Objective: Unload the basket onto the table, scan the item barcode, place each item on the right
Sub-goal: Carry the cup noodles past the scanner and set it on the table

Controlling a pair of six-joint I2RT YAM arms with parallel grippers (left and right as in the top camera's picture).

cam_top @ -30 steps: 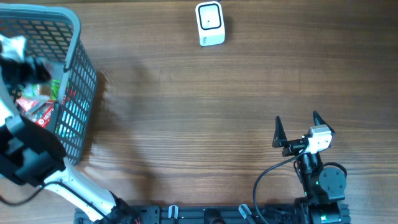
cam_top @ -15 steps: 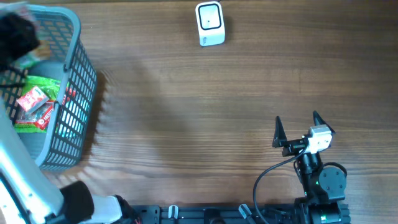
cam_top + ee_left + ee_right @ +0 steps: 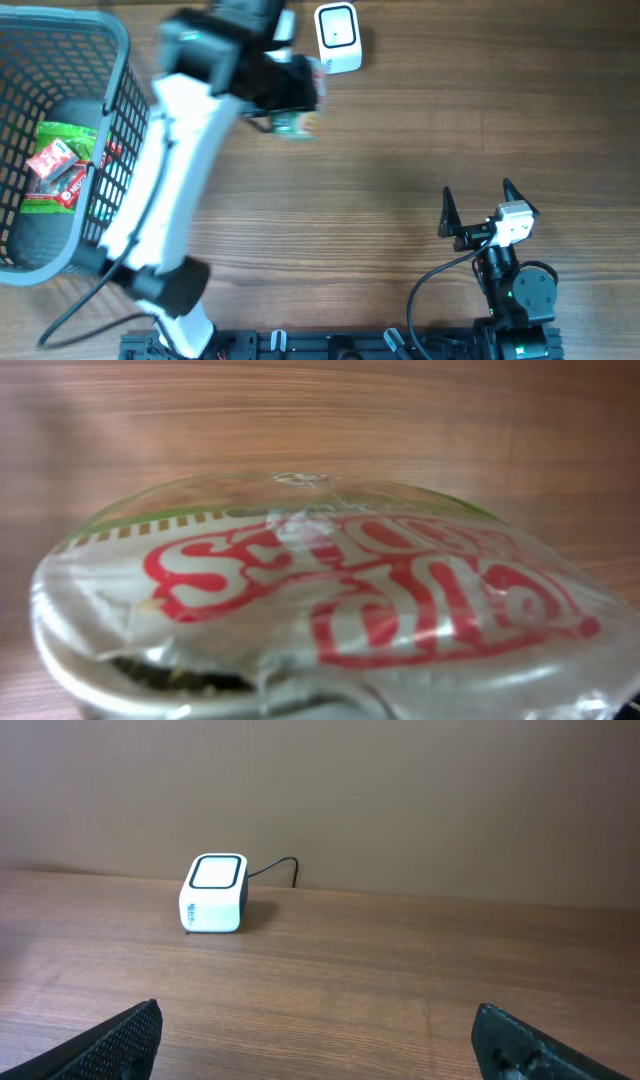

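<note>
White scanner, far edge (cup near)

Instant noodle cup: fills the lower frame, very close, soft-focused. Glossy clear film wrap; large red lettering on white top; green band along the far rim. Wooden bench behind, brown grain.

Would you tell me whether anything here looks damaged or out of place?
The noodle cup has wrinkled lid film in the left wrist view, with a dark gap at its near edge, possibly a tear. Nothing else stands out.
</note>
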